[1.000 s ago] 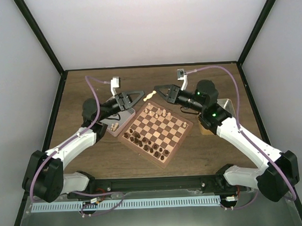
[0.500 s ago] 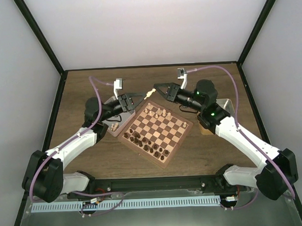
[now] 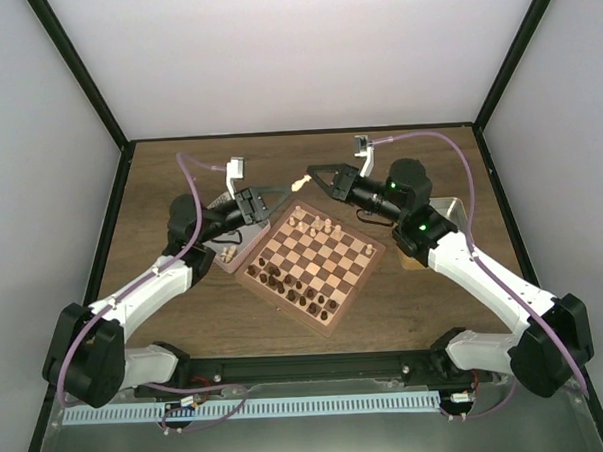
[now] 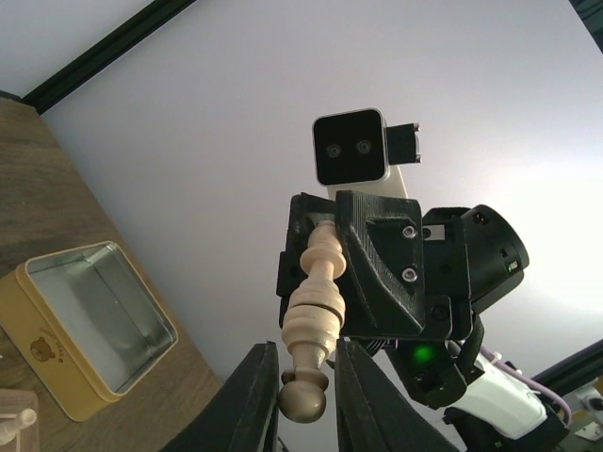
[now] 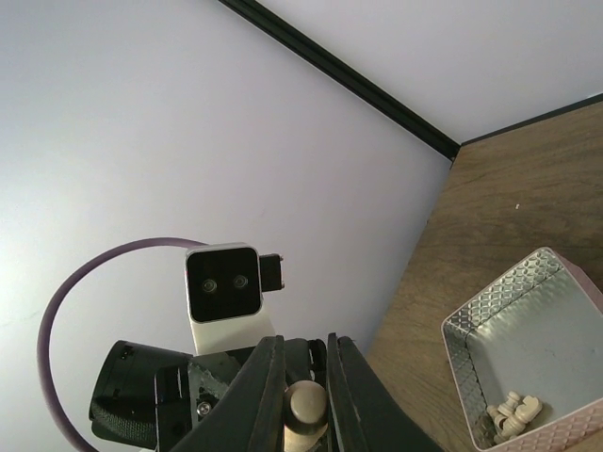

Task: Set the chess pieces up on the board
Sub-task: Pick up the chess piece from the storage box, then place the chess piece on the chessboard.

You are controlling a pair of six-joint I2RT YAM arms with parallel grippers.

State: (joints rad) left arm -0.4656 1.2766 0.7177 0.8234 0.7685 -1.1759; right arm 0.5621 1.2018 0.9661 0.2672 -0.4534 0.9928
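Left wrist view: your right gripper (image 4: 325,240) pinches a pale chess piece (image 4: 316,311) in mid-air near the board's (image 3: 308,261) far corner, seemingly offered for handover; your left gripper (image 4: 303,377) brackets its knob, grip unclear.

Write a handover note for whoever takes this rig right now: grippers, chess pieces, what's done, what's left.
Right gripper: shut on a light chess piece, held in the air just past the far corner of the board.
Left gripper: fingers either side of that piece's other end; grip unclear.
Done: a few light pieces stand at the board's far edge; dark pieces line its near-left side.
Left: finish the handover, place this piece, then those lying in the silver tray.
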